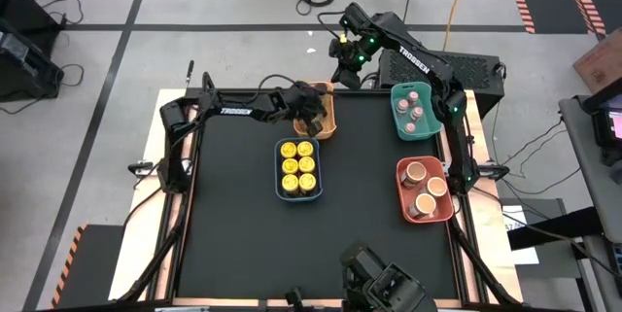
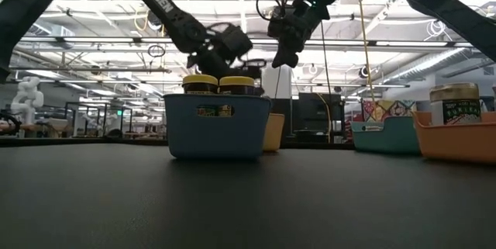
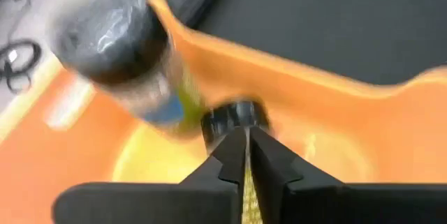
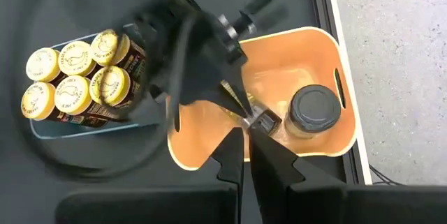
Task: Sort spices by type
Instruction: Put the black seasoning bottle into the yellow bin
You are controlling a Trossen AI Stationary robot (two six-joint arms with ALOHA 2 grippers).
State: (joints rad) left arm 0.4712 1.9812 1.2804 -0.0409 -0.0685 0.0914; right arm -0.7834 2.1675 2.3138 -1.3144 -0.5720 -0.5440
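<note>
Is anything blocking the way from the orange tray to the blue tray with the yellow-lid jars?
Nothing visible does. The left gripper is down in the orange tray, beside a dark-lidded jar. The blue tray sits right next to it, with only bare black table around.

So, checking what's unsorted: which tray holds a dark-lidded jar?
The orange tray at the table's far edge; its dark-lidded jar matches no other tray's lids, yellow or pinkish.

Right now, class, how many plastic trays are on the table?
4: orange tray at the far edge, blue tray in the centre, green tray and red tray along the right side. None seems hidden.
</note>
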